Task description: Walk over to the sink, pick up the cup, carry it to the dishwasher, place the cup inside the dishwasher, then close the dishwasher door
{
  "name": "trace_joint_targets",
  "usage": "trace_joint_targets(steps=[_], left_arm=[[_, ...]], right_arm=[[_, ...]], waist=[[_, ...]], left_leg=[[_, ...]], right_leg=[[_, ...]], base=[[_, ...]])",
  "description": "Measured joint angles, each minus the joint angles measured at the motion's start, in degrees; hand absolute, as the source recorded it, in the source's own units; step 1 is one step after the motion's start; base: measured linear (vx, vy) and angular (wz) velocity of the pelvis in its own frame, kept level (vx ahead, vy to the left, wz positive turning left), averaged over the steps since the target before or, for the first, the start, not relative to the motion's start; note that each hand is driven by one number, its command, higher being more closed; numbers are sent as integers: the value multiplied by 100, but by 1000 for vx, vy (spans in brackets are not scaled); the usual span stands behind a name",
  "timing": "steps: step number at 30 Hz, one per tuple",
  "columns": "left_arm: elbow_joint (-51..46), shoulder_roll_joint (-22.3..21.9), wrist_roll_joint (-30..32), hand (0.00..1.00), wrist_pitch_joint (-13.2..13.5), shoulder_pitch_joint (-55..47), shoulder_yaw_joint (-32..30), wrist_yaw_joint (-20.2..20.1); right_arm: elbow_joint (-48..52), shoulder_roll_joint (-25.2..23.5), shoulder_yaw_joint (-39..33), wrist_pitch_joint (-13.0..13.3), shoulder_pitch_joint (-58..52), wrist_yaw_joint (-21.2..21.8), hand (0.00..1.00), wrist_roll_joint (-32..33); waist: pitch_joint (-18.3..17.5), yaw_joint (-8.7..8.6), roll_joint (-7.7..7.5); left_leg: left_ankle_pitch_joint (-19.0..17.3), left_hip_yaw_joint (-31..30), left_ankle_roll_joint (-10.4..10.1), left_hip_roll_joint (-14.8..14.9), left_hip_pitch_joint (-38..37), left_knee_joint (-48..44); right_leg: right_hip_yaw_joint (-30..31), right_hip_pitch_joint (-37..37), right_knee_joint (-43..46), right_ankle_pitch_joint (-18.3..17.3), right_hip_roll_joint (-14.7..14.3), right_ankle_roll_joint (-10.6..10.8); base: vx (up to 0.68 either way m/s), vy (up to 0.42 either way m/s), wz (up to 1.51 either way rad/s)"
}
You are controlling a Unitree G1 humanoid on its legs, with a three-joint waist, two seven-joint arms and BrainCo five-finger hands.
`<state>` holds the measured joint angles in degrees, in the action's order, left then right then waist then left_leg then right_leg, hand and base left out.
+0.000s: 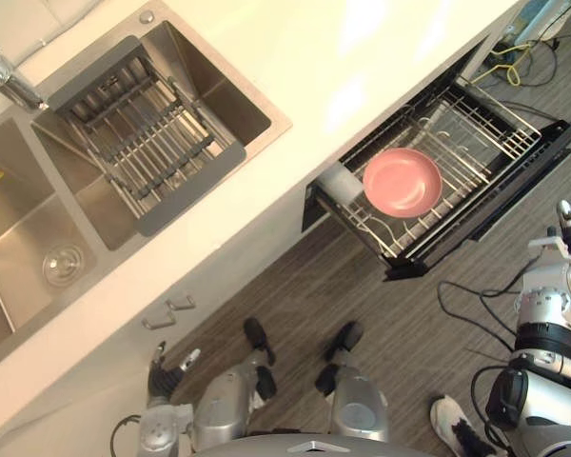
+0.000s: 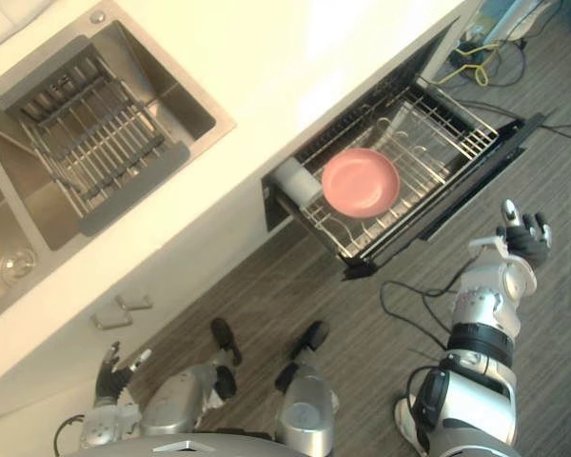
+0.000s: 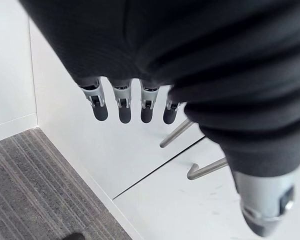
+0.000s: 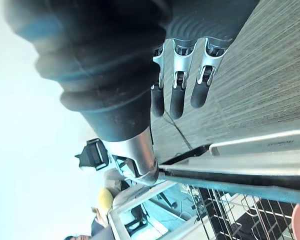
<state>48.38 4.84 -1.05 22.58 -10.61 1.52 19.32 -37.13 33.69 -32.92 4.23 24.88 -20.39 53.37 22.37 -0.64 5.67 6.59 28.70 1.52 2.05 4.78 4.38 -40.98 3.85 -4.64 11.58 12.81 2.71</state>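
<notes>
The white cup (image 1: 341, 181) sits in the open dishwasher's rack (image 1: 485, 119), just left of the pink bowl (image 1: 402, 181). The right hand (image 2: 525, 233) hovers right of the dishwasher door (image 1: 519, 176), fingers straight and empty. The left hand (image 1: 162, 373) hangs near the cabinet handles (image 1: 169, 314), fingers relaxed and empty.

1. Left hand (image 3: 190, 65): fingers (image 3: 121, 107) straight, side by side, holding nothing; thumb (image 3: 265, 210) set apart.
2. White cabinet front (image 3: 115, 165): beyond the fingertips, crossed by one dark seam.
3. Metal handles (image 3: 176, 134): two, on the cabinet front near the fingertips, untouched.
4. Grey plank floor (image 3: 35, 190): meets the cabinet's base.
</notes>
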Motion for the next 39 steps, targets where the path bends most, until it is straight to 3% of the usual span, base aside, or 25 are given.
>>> trace_joint_targets(steps=[6, 10, 14, 18, 23, 28, 32, 34, 37, 39], left_arm=[[247, -61, -2, 0, 2, -1, -114, 0], [279, -60, 6, 0, 10, 19, -94, -3], [268, -56, 12, 0, 18, 71, -83, -7], [175, -49, 18, 0, 17, 110, 73, -10], [168, -81, 16, 0, 4, 199, 220, -11], [54, -112, 11, 0, 4, 208, 377, -16], [-69, -116, -5, 0, 19, 211, 481, -17], [-59, -145, -5, 0, 18, 207, 605, -40], [-67, -152, -16, 0, 13, 202, 621, -80], [-83, -143, -20, 0, 13, 203, 719, -84]], right_arm=[[-331, -208, -237, 39, -340, 127, 100, 763], [-787, -400, -320, -254, -384, 548, 100, 1202], [-1364, -397, -336, -704, -239, 1036, 100, 1664], [-1759, -303, -321, -1068, 280, 1402, 100, 1891], [-2368, 28, 112, -1166, 837, 1410, 100, 1807], [-2715, 360, 544, -1165, 1301, 1409, 100, 1173], [-3065, 616, 982, -1038, 1760, 1350, 100, 536], [-3216, 797, 1213, -1011, 2155, 1327, 100, 116], [-3305, 801, 1506, -1011, 2508, 1223, 100, -288], [-3368, 781, 1864, -988, 2876, 1123, 100, -964]], waist=[[-24, -4, 24], [-45, 5, 58], [-58, 110, 138], [0, 211, 299], [108, 335, 560], [169, 310, 673], [237, 348, 859], [296, 412, 989], [293, 557, 1013], [290, 663, 1017]], left_leg=[[-8, 131, -30, 49, 19, 34], [-11, 126, -34, 58, 121, 34], [30, 127, -69, 35, 346, 2], [101, -10, -59, 3, 478, 0], [184, -179, -10, -46, 545, 0], [213, -377, 5, -94, 638, 1], [295, -673, -19, -142, 681, 2], [350, -842, -44, -150, 772, 3], [406, -997, -118, -141, 838, 4], [436, -1149, -140, -146, 890, 4]], right_leg=[[-37, 28, 30, -73, -6, -17], [-59, 255, 480, -261, 141, -15], [-111, 583, 903, -429, 331, 2], [-212, 768, 1331, -661, 510, 4], [-320, 826, 1606, -778, 647, 3], [-452, 876, 1845, -895, 778, -9], [-712, 797, 2103, -1102, 937, -26], [-884, 797, 2233, -1166, 1000, -57], [-1020, 816, 2389, -1264, 1052, -115], [-1177, 809, 2593, -1409, 1132, -137]], base=[[0, -32, 2], [11, -6, 7], [35, -19, 14], [46, -52, 19], [34, -62, 16], [5, -39, 16], [-20, -37, 37], [-29, -36, 33], [-21, -48, 21], [-7, -70, 31]])
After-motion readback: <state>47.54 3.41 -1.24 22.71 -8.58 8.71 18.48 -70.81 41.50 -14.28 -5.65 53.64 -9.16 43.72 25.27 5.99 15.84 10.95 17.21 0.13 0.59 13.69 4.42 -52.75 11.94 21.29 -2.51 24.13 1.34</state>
